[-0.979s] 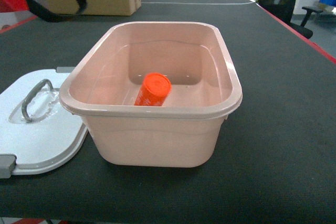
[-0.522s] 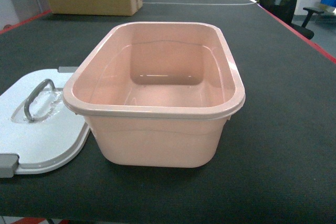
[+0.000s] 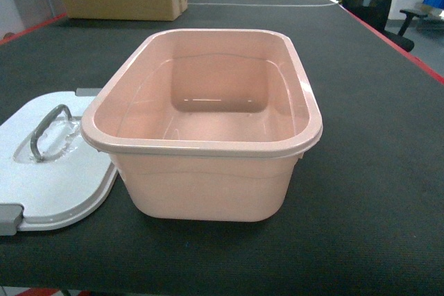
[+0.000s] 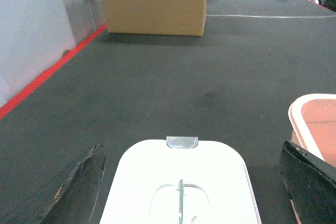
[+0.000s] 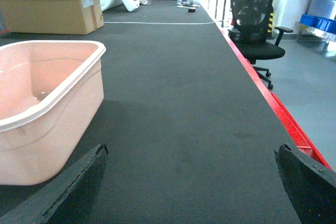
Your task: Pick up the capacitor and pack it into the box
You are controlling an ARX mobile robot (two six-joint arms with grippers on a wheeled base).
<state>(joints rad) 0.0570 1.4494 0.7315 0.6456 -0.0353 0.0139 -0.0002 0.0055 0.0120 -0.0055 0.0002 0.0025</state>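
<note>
Between the wide-spread, empty left claw (image 4: 191, 182) and right claw (image 5: 191, 179) sat the smooth, round-cornered pink box (image 3: 208, 192), thick-rimmed, on dark matte bench (image 3: 368, 171).

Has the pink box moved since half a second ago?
Barely, if at all: the box sits in almost the same place beside the lid, its rim shifted only a trace to the left.

Head camera: close, looking slanting down on the pink box (image 3: 208, 129) from its near short side. Left wrist camera: low, facing forward over the white lid (image 4: 181, 182) left of the box; box corner at right edge. Right wrist camera: low, right of the box, facing forward along the surface (image 5: 178, 103). All views share the box.
</note>
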